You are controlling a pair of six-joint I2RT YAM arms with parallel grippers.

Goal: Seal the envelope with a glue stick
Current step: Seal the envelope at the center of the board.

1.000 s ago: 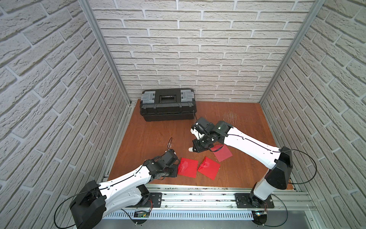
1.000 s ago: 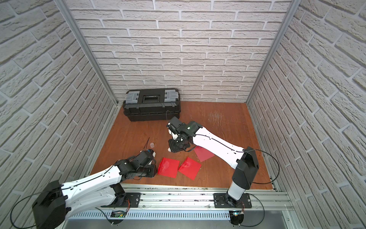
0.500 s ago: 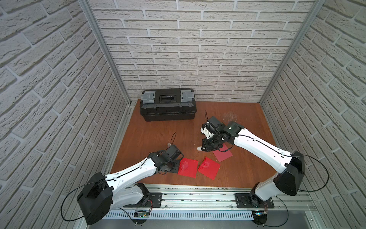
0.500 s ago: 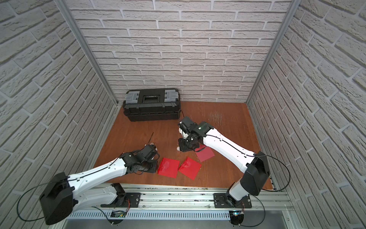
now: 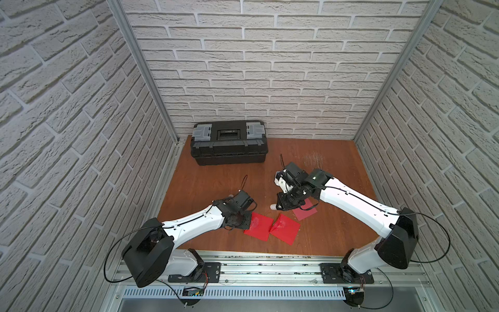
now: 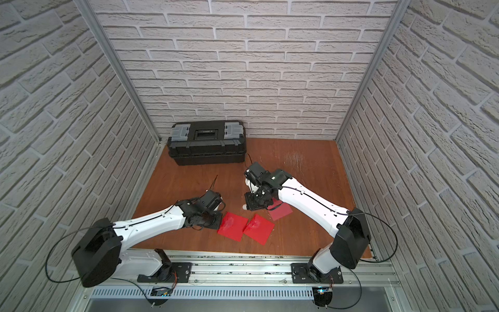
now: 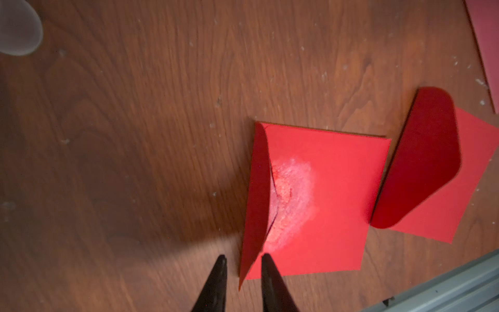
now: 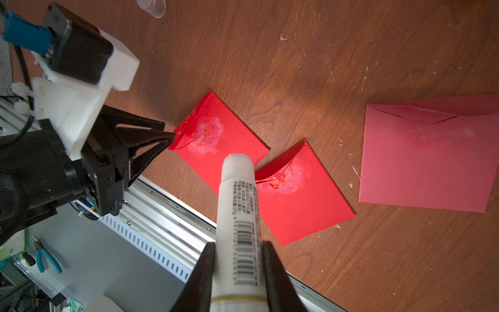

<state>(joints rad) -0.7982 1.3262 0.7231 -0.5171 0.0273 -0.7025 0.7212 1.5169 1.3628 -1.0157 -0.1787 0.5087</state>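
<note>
Three red envelopes lie near the table's front edge. The leftmost envelope (image 5: 259, 227) (image 7: 324, 202) carries a white glue smear, and its flap stands half raised. My left gripper (image 5: 245, 222) (image 7: 241, 259) is at that envelope's left edge. Its jaws are narrowly open, with the flap's corner between the fingertips (image 8: 168, 135). My right gripper (image 5: 282, 205) (image 8: 237, 245) is shut on the glue stick (image 8: 239, 205). The uncapped stick hangs above the table just behind the envelopes, white tip (image 5: 273, 207) pointing down at them.
A second bright red envelope (image 5: 285, 229) with its flap up touches the first. A paler one (image 5: 306, 213) lies under my right wrist. The clear cap (image 8: 151, 6) stands behind my left wrist. A black toolbox (image 5: 229, 146) sits at the back wall; the metal rail (image 5: 270, 259) runs along the front.
My left gripper slid back and slightly right to the envelope's edge and its jaws narrowed around the flap. The right arm carried the glue stick to the right and slightly toward the front.
</note>
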